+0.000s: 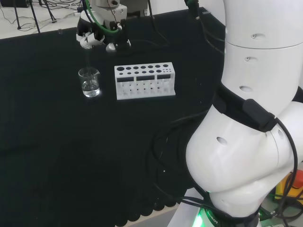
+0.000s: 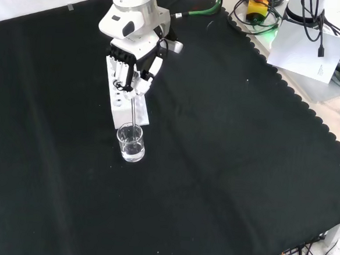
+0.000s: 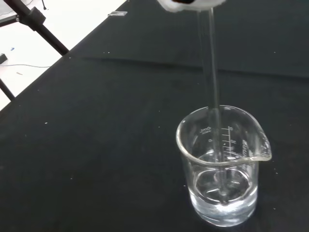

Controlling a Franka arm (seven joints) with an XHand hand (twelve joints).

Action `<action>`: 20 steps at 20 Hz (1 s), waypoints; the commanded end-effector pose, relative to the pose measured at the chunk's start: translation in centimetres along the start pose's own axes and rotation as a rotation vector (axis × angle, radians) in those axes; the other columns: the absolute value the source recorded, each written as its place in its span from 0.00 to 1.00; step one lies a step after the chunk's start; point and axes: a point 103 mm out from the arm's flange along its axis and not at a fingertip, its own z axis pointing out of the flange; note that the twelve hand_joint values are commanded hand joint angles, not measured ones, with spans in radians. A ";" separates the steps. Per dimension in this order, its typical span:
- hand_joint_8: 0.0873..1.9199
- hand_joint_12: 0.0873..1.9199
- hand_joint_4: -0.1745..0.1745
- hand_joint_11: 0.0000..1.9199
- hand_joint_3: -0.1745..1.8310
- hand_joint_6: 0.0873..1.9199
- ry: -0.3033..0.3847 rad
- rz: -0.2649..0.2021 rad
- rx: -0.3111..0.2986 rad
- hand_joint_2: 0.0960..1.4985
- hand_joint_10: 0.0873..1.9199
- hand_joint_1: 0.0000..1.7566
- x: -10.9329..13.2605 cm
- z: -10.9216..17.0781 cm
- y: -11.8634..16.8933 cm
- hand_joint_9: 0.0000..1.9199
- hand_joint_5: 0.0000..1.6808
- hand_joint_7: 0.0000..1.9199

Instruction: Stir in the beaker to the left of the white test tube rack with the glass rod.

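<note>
Beaker (image 3: 223, 166) with clear liquid, rod (image 3: 212, 92) tip inside; I see hand (image 2: 132, 66) fingers (image 2: 143, 82) pinching rod, rack (image 1: 145, 81) beside beaker.

My head camera behind the arm looking over the surface (image 1: 57, 165), front camera facing down opposite, wrist camera close, all sharing the beaker (image 3: 222, 166).

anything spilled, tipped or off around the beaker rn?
Nothing stands out. The beaker stands upright with clear liquid inside and no wet patch visible on the black cloth. The hand holds the glass rod, its tip in the liquid. The white test tube rack sits upright.
</note>
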 end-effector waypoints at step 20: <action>0.55 0.37 0.00 0.84 0.09 0.24 -0.019 0.053 -0.023 0.69 0.44 0.74 -1.9 -1.8 -0.2 0.82 0.65 0.58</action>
